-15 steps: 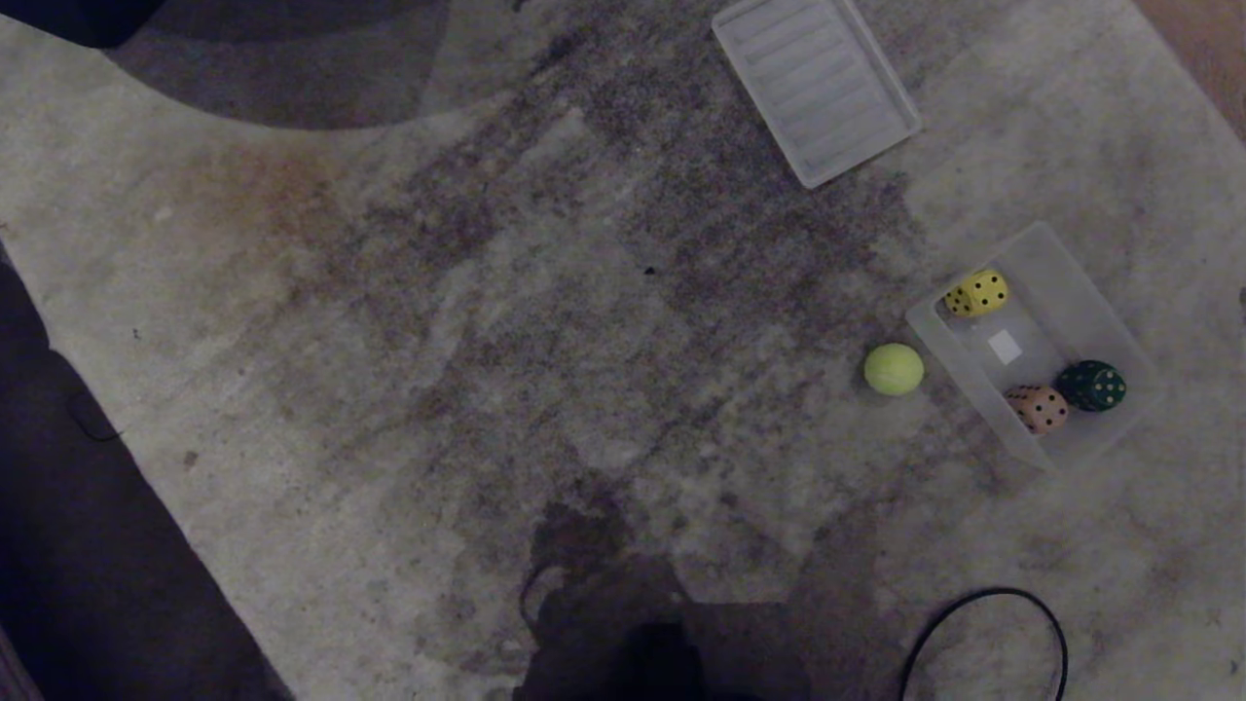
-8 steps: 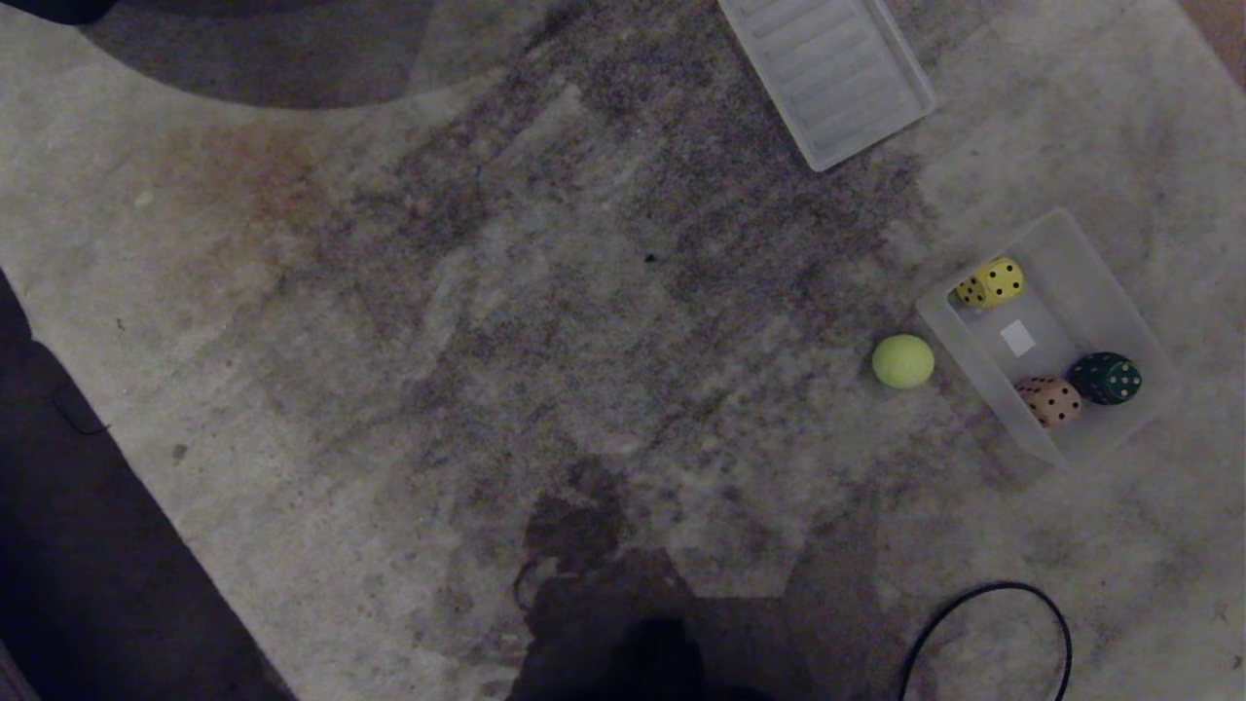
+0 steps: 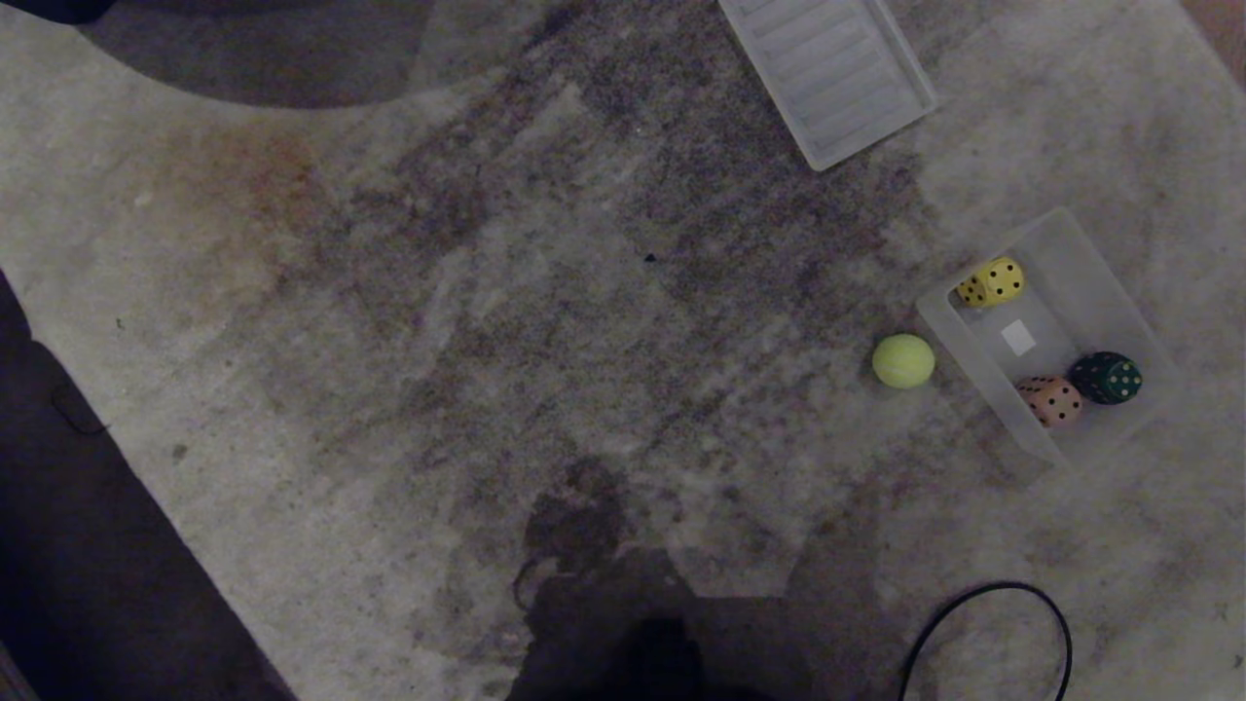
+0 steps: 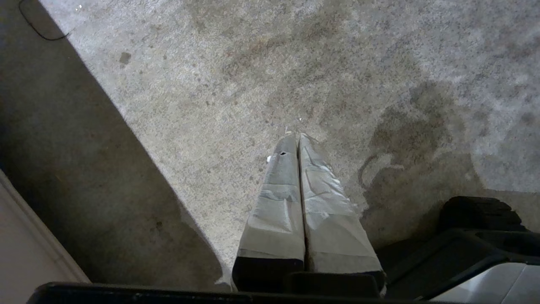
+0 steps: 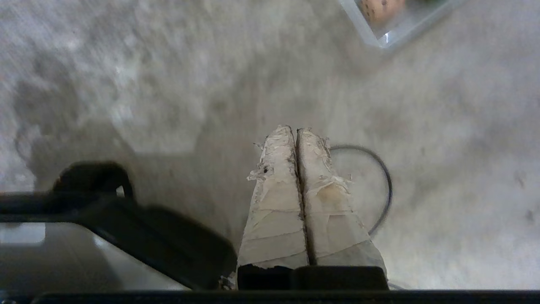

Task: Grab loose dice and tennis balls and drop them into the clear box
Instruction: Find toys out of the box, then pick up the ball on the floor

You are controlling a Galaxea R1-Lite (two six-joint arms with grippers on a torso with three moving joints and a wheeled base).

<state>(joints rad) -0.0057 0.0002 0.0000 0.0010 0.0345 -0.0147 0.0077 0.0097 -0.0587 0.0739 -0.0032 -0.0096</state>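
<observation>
With three dice already in the clear plastic box (image 3: 1090,263), you still need the yellow-green fuzzy tennis ball (image 3: 903,361) just left of it, so unclench your empty right gripper (image 5: 296,131) and reach.

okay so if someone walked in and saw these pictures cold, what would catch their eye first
The bright tennis ball lying loose on the stained carpet, just outside the clear box at the right. Next, the three dice in that box: yellow die, pinkish-brown die and dark green die.
</observation>
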